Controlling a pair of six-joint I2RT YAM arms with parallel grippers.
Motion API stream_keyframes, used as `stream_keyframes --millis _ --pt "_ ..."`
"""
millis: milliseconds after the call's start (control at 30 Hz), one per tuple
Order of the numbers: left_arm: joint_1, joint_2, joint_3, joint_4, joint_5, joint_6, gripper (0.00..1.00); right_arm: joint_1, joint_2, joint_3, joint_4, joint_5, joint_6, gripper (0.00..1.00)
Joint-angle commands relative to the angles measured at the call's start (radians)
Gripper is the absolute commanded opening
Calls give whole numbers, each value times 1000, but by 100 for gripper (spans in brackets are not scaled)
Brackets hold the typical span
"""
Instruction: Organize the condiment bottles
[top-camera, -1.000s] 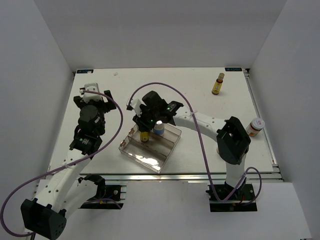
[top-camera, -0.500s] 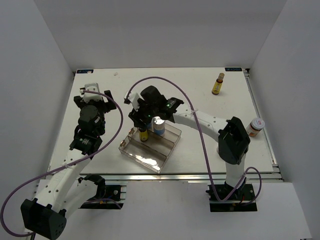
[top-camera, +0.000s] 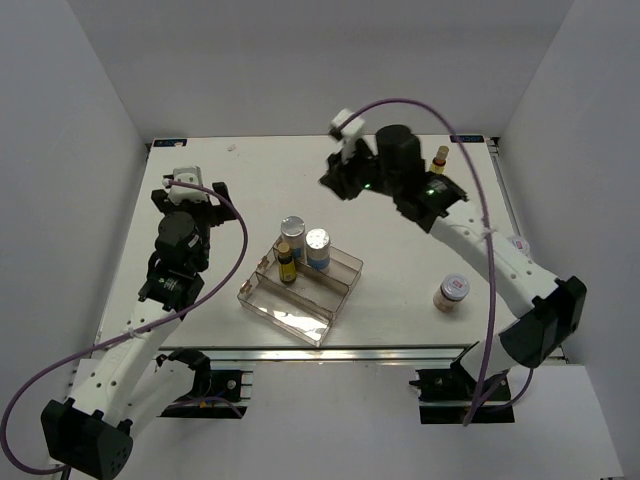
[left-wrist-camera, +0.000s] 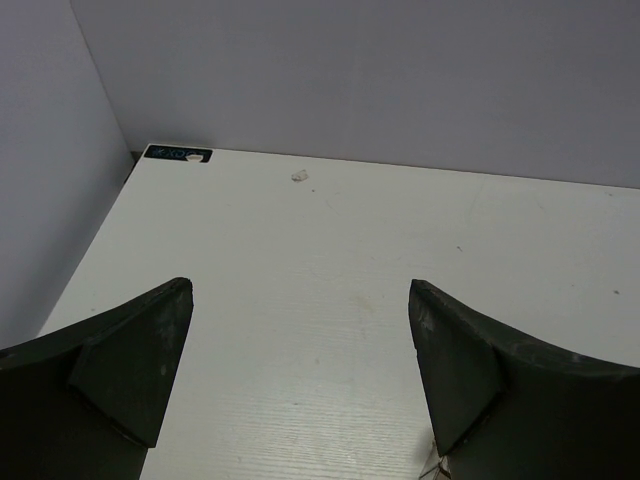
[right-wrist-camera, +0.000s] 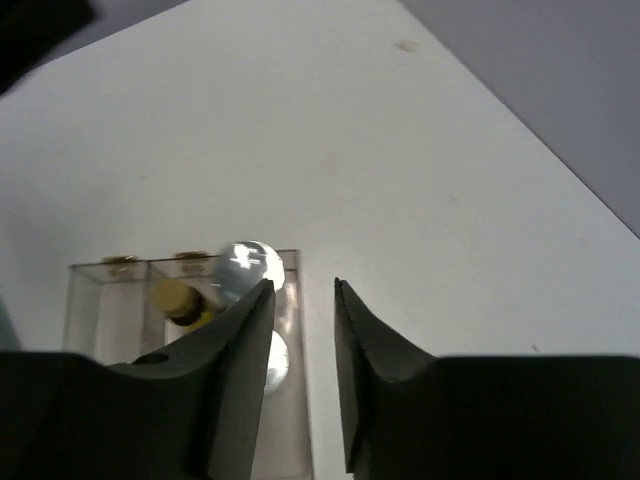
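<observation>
Top external view: the clear tray (top-camera: 292, 312) sits on the table (top-camera: 260, 175) near its front middle. Its far compartment holds a slim yellow bottle (top-camera: 286, 262) upright beside a silver-capped bottle (top-camera: 318, 243). A second silver-capped bottle (top-camera: 292, 229) stands at the tray's far corner; whether it is inside the wall or just outside it is hard to tell from here.

The right gripper (top-camera: 334, 181) hangs over the far middle of the table, beyond the tray and well apart from it. In the right wrist view its fingers are parted by a narrow gap with nothing between them, and the tray's bottles show below and left of the tips.

A pinkish jar (top-camera: 452, 292) stands alone to the right of the tray. A second jar (top-camera: 514, 246) is near the right edge, partly hidden by the arm. The other yellow bottle (top-camera: 438, 157) is at the far right, behind the arm.

The left gripper (left-wrist-camera: 300, 295) is spread wide over bare table at the far left, holding nothing.
</observation>
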Motion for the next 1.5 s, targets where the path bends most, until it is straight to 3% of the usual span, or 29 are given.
stream_keyframes --millis 0,67,100,133,200,300,467,633,800,1000,1467 --pt "5 -28 -13 26 80 0 98 -213 -41 -89 92 64 125 34" --pt "5 -26 -14 29 122 7 98 -325 -17 -88 86 67 189 30" --pt "5 -25 -14 30 143 8 98 -416 -1 -83 83 70 196 34" --pt "5 -23 -16 32 186 10 98 -452 14 -79 74 76 196 40" --pt "5 -15 -13 30 218 14 98 -514 72 -47 46 119 173 68" --pt "4 -9 -8 24 252 19 98 -538 140 -26 26 195 105 86" --pt "5 -6 -8 21 260 23 98 -575 293 98 -24 342 116 88" --pt "5 0 -5 21 266 25 98 -614 445 265 -106 376 166 86" --pt "5 9 -5 19 275 25 98 -632 456 233 -58 390 209 73" --pt "5 18 0 16 282 25 98 -640 467 215 -25 419 214 67" --pt "5 41 -2 13 275 25 98 -673 586 303 6 481 236 66"
